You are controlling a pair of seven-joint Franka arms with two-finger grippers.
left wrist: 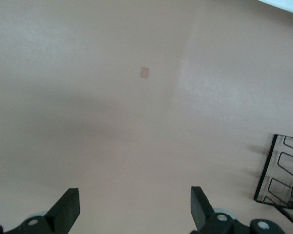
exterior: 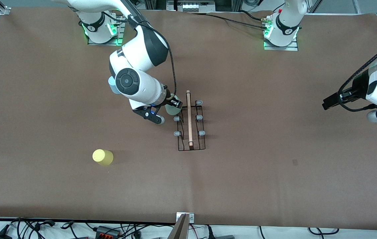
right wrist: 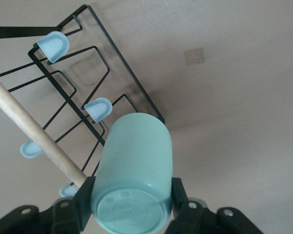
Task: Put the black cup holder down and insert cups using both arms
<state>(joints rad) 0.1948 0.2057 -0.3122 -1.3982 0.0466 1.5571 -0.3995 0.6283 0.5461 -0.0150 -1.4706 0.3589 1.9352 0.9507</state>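
Yellow cup (exterior: pixel 102 157), lower left of frame, stands alone nearest the cam. Black cup holder (exterior: pixel 191 123) sits mid-frame. Right gripper (exterior: pixel 172 105) clamps mint cup (right wrist: pixel 133 175) at its upper corner peg; a slight misalign could shove the rack. Blue cup (exterior: pixel 112 85) hides under that arm. Left gripper (left wrist: pixel 135 210) waits wide, empty, frame's right edge.

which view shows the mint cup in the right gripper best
The right wrist view: the mint green cup fills it, clamped between the right gripper fingers beside the black cup holder. The front view shows only a sliver of it; the left wrist view shows none.
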